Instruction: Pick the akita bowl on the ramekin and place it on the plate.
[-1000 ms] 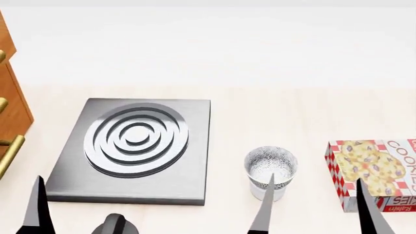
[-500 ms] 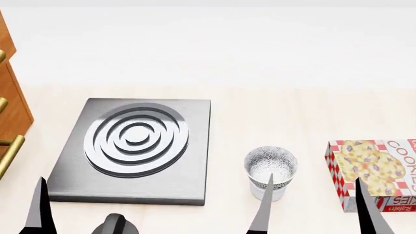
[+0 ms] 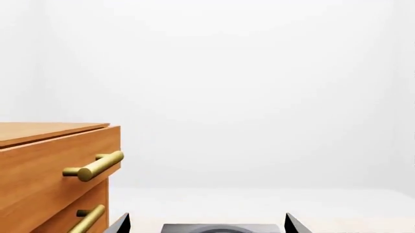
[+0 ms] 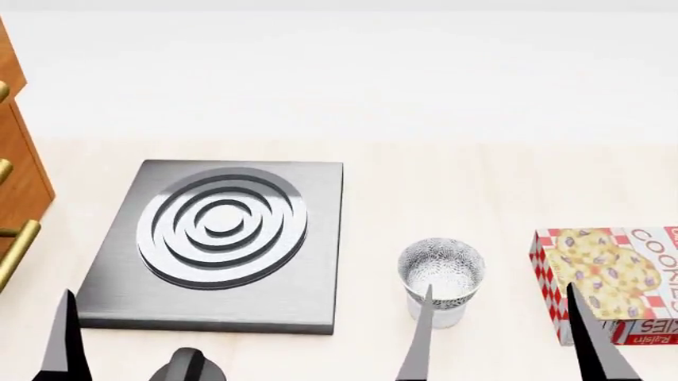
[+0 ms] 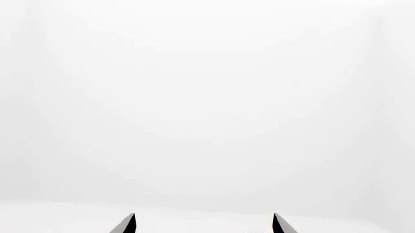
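Note:
The akita bowl (image 4: 442, 264), speckled black and white, sits upright on the white ramekin (image 4: 453, 314) on the counter right of centre in the head view. My right gripper (image 4: 500, 287) is open just in front of it. One of its fingers (image 4: 421, 337) overlaps the bowl's near side and the other stands in front of the cookie box. It shows open in the right wrist view (image 5: 203, 224), with only white background ahead. My left gripper (image 3: 206, 224) is open and holds nothing. One of its fingers (image 4: 63, 341) shows at the lower left. The plate is out of view.
A grey stove plate (image 4: 307, 305) with concentric rings lies left of the bowl, with a dark knob (image 4: 186, 365) at its front. A cookie box (image 4: 609, 278) lies at the right. A wooden drawer cabinet (image 3: 45, 165) with brass handles stands at the far left.
My right gripper has shifted slightly left, its fingers still wide apart. The bowl, the ramekin and the left arm have not moved.

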{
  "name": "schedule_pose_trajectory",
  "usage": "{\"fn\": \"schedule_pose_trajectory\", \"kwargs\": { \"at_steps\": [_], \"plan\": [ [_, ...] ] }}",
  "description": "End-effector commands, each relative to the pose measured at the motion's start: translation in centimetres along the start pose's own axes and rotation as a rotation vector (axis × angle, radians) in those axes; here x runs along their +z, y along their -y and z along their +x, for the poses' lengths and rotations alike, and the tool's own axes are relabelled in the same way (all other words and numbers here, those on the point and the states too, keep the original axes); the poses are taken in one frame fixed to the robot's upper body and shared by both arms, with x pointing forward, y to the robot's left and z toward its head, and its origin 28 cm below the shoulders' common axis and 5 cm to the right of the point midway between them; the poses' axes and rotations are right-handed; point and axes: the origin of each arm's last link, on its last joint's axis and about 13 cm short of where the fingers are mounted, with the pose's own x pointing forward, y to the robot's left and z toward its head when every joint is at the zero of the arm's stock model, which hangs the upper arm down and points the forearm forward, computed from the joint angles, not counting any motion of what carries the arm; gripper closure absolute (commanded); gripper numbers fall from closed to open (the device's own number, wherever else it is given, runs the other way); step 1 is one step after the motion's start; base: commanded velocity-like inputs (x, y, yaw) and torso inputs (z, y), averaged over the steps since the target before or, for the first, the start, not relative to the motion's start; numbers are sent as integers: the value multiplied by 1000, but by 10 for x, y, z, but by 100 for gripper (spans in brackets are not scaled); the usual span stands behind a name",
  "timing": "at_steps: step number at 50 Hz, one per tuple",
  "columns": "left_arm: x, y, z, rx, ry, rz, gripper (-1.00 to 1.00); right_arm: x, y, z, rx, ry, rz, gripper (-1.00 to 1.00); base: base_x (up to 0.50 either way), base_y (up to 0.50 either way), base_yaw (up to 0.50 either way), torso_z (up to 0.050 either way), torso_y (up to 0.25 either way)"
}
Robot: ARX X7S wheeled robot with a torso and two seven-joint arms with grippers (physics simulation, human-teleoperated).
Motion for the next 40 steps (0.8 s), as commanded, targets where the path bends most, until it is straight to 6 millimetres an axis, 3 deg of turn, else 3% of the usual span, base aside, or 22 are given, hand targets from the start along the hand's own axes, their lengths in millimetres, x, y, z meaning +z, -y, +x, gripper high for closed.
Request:
{"fn": "schedule_pose_trajectory", "kwargs": {
  "at_steps": [1,40],
  "plan": [
    [-1,1,-1,-12,-6,1,-100,1,3,-1,105,-24,13,-100,0,0,0,0,0],
    [-1,0,0,10,-12,11,-100,10,20,11,158,-57,-50,-100,0,0,0,0,0]
  ]
}}
